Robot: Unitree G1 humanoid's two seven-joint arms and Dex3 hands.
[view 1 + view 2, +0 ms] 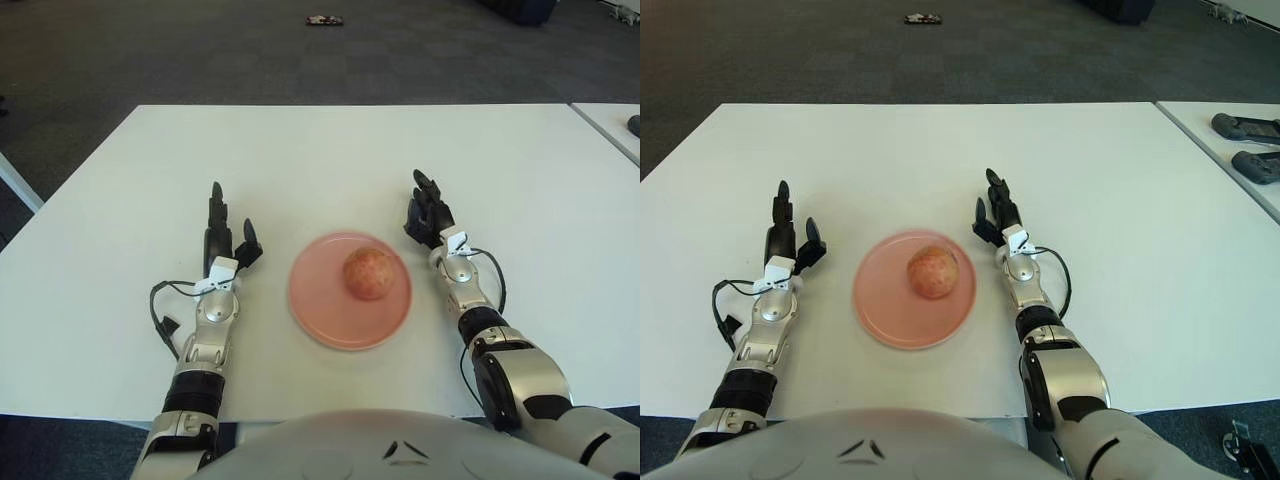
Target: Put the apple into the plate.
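A reddish-yellow apple [368, 273] sits inside the pink plate [318, 305], right of its middle. The plate lies on the white table [330, 150] in front of me. My left hand [224, 233] shows left of the plate, fingers spread and straight, holding nothing. My right hand [427, 212] shows just right of the plate's far edge, fingers relaxed and open, holding nothing. Neither hand touches the apple or the plate.
A second white table [1215, 125] stands at the right with two dark devices [1247, 128] on it. Dark carpet lies beyond the table's far edge, with a small object [324, 20] on the floor.
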